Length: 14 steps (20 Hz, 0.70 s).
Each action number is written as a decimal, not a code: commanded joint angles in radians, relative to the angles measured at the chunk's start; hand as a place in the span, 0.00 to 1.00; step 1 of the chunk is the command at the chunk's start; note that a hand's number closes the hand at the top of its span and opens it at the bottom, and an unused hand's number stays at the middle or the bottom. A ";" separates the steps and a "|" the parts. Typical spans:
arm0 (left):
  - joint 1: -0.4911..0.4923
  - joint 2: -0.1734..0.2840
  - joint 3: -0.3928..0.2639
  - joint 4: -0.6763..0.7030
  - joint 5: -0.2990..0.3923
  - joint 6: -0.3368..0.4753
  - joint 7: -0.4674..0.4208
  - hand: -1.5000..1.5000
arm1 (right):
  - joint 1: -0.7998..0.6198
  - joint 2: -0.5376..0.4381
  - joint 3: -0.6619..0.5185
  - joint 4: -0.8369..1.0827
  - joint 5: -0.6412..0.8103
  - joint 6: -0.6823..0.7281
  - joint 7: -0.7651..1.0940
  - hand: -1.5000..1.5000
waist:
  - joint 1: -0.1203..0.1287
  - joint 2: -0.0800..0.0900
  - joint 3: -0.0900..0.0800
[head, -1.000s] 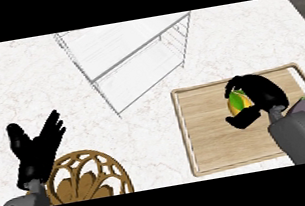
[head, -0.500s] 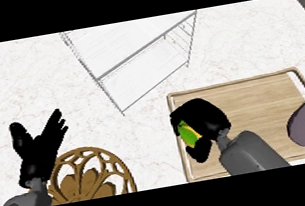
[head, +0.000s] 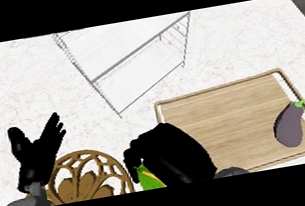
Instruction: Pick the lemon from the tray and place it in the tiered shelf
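here, seen steeply from above, a pale marbled kitchen counter [head: 250,43].
right hand: the black right hand [head: 170,153] sits at the lower middle of the view, just off the left edge of the tray, fingers curled round the lemon.
lemon: the lemon [head: 150,179] is yellow-green, mostly hidden under the curled fingers, with only a sliver showing at the hand's lower left; it is off the tray, between the tray and the wooden trivet.
left hand: the black left hand [head: 35,152] is at the lower left, fingers straight and spread, pointing up, holding nothing, resting beside the trivet.
tray: a light wooden tray [head: 224,108] with a raised rim lies at the lower right of the counter.
eggplant: a purple eggplant [head: 290,123] with a green stem lies on the tray near its right rim, well apart from the right hand.
tiered shelf: a white wire tiered shelf [head: 133,57] stands at the upper middle of the counter, beyond the tray's upper left corner.
trivet: a round brown openwork wooden trivet [head: 86,179] lies at the bottom edge, between the two hands.
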 commanded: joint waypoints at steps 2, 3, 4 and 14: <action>-0.004 0.033 0.037 -0.006 0.032 -0.029 0.005 0.50 | -0.106 0.007 -0.073 -0.281 -0.045 0.038 0.216 1.00 | -0.006 -0.001 0.000; 0.035 0.006 -0.002 -0.013 0.001 -0.023 -0.023 0.50 | -0.148 0.007 -0.066 -0.282 -0.063 -0.002 0.288 1.00 | 0.002 0.001 0.000; -0.022 0.037 0.039 0.022 0.031 -0.036 0.004 0.50 | -0.217 0.007 -0.133 -0.305 -0.110 0.067 0.341 1.00 | -0.001 0.003 -0.001; -0.007 -0.025 -0.020 -0.027 -0.022 0.012 0.008 0.50 | -0.625 0.007 -0.480 -0.211 -0.306 0.146 0.580 1.00 | 0.005 0.005 0.000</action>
